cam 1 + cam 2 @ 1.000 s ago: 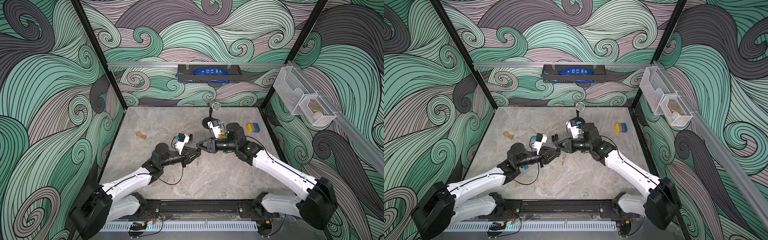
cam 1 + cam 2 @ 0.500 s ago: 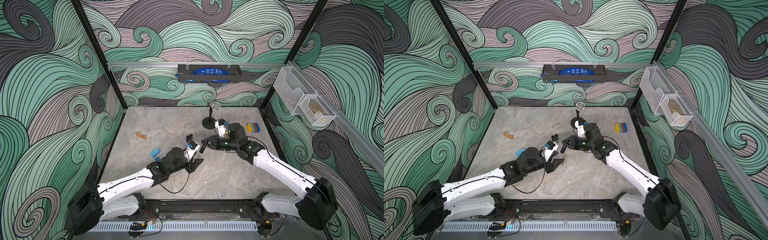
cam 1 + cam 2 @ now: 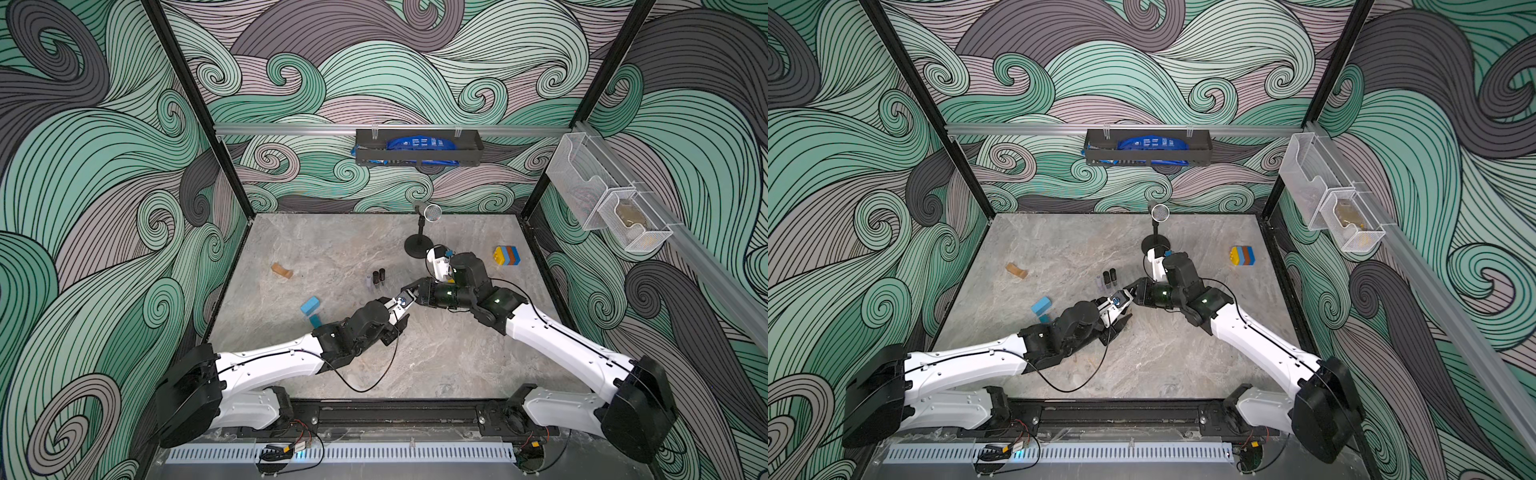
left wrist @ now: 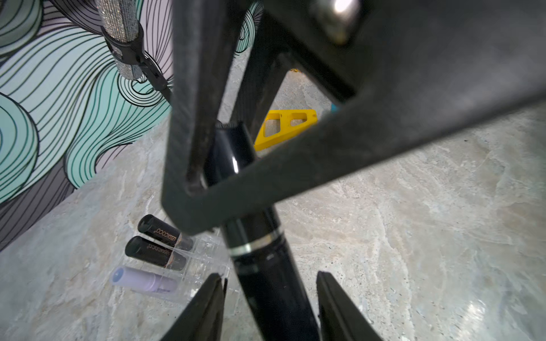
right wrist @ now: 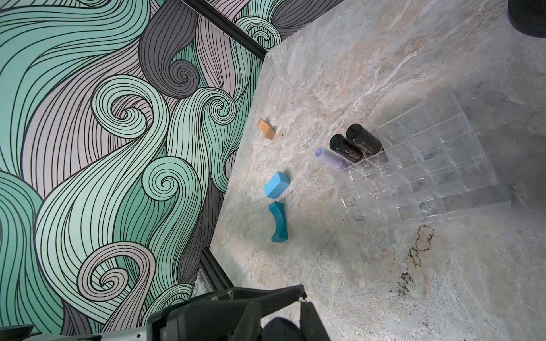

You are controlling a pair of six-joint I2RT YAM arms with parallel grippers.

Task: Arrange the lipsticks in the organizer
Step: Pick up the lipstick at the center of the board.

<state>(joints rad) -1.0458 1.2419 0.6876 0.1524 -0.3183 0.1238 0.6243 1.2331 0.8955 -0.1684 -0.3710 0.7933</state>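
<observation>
Right wrist, organizer point(image 5: 443, 177), three lipsticks point(image 5: 344, 149), seemingly edge cells

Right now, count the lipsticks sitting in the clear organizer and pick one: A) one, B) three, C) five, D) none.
B: the right wrist view shows two black lipsticks and one lilac lipstick sitting side by side in the organizer.
</observation>
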